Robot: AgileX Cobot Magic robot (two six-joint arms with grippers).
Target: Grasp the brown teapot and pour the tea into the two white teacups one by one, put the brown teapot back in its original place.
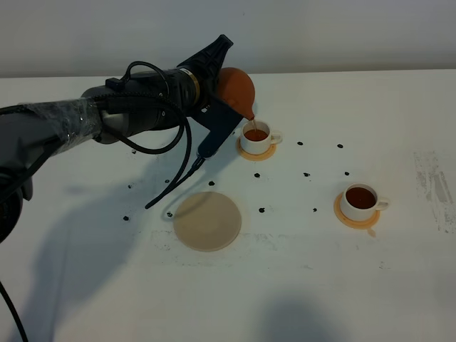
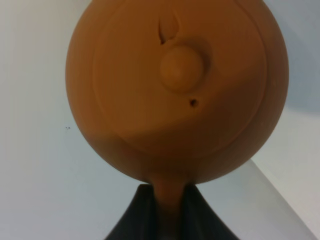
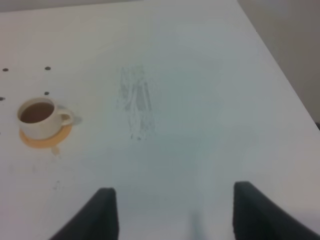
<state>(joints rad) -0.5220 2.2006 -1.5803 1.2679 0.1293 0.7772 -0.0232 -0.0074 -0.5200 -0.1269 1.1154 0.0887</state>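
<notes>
The brown teapot (image 1: 236, 88) hangs tilted in the air at the table's far middle, and its lid knob (image 2: 181, 68) faces the left wrist camera. My left gripper (image 2: 167, 202) is shut on its loop handle. The spout points down over one white teacup (image 1: 256, 135) on an orange-tan coaster, and a thin stream of tea runs into it. The other white teacup (image 1: 360, 199) (image 3: 37, 116) stands on its coaster at the right, full of brown tea. The pale beige round mat (image 1: 207, 221) lies bare in the middle. My right gripper (image 3: 175, 215) hovers open above the table's right part, holding nothing.
Small dark spots (image 1: 306, 174) dot the white table around the cups and mat. A black cable (image 1: 174, 174) loops down from the left arm near the mat. Grey scuff marks (image 1: 434, 182) (image 3: 135, 105) streak the right side. The table's right edge (image 3: 295, 100) runs close by.
</notes>
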